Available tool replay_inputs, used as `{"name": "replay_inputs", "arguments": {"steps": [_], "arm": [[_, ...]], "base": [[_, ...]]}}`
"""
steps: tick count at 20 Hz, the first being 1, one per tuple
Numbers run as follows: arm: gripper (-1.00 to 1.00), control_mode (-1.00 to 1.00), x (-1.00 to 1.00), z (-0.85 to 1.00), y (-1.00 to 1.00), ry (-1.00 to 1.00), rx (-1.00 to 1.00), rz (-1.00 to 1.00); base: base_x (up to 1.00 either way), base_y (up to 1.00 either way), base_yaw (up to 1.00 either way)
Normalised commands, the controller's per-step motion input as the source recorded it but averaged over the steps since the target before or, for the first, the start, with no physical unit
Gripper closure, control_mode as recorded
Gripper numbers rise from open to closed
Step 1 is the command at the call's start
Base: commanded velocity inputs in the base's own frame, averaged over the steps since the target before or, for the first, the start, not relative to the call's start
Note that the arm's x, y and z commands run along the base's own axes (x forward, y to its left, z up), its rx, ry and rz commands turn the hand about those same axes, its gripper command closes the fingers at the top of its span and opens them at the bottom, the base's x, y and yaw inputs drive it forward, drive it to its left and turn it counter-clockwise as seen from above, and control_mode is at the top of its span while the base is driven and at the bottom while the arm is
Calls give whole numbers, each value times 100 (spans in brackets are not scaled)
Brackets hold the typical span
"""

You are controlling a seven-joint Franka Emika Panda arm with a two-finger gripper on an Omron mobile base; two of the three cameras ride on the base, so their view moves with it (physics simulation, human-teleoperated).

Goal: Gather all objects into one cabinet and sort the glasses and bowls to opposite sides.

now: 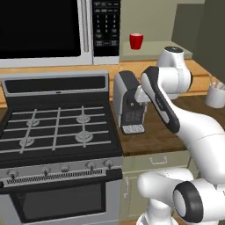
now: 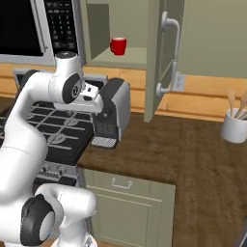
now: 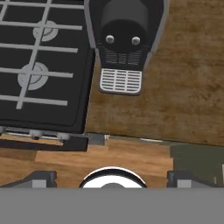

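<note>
The red cup sits in the open cabinet, well above the released, empty end effector.

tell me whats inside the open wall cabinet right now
One glossy red cup stands on the cabinet shelf. The open door and frame hide the rest of the inside, so other items cannot be ruled out.

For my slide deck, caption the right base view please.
Red cup sits in the open wall cabinet above a coffee machine on the wooden counter.
</note>
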Motion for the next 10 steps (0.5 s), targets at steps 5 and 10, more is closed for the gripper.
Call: {"name": "replay_inputs", "arguments": {"steps": [5,10], "arm": [[-100,100,0,0,0,0,0,0],[-100,100,0,0,0,0,0,0]], "base": [[57,0,-3],[7,0,0]]}}
